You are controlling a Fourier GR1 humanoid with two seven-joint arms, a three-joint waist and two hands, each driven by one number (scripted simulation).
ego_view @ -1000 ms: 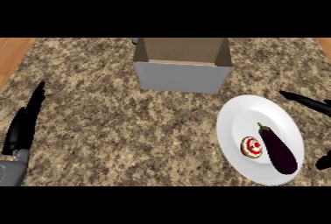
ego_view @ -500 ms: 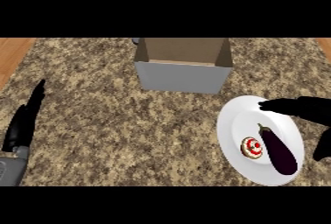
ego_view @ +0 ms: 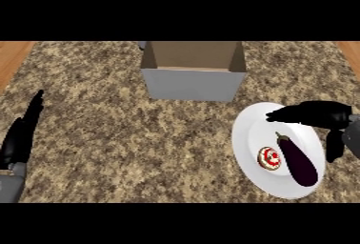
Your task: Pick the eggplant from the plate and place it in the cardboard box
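Right hand [ego_view: 320, 113] nearer eggplant [ego_view: 296, 161] on plate [ego_view: 248, 138]

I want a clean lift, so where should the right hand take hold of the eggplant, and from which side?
Across the thick middle of the eggplant, from above and the right. It lies flat on the plate, stem toward the cardboard box. A round pastry sits close on its left, so the right hand, open above the plate, has more room on the right.

Robot body: black hands, grey forearms.
The left hand [ego_view: 19, 141] is matt black with slim, tapering fingers [ego_view: 33, 107]; the left forearm [ego_view: 8, 187] is a plain grey block. The right hand [ego_view: 322, 113] is equally black, the right forearm [ego_view: 352, 142] grey.
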